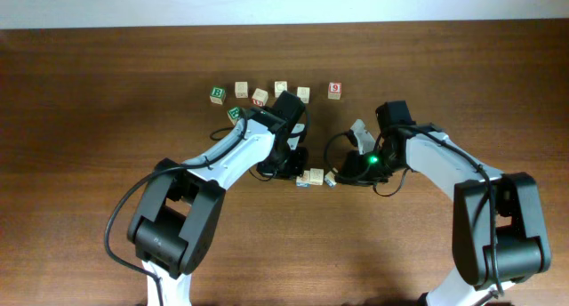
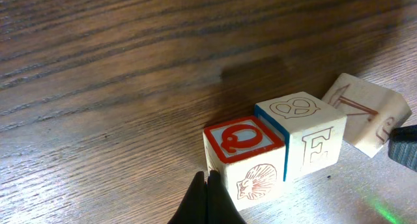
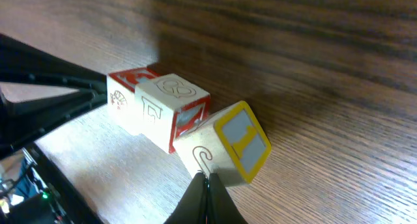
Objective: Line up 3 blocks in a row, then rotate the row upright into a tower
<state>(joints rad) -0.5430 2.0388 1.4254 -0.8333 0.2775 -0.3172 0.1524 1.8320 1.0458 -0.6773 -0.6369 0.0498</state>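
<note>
Handling the blocks (image 1: 313,177), I expect light, rigid, slick-faced wood; I would pinch opposite flat sides or push a corner. Q block (image 2: 244,155) and E block (image 2: 306,136) touch mid-table (image 1: 89,119); the third block (image 2: 365,113) sits skewed beside them. Both the left gripper (image 2: 206,185) and right gripper (image 3: 206,185) are pressed together, empty, tips at the end blocks.

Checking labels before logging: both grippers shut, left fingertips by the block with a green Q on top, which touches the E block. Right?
Not quite: the Q is red, not green; the left wrist view shows it. The rest holds: left gripper and right gripper are shut, and the Q block touches the E block.
</note>
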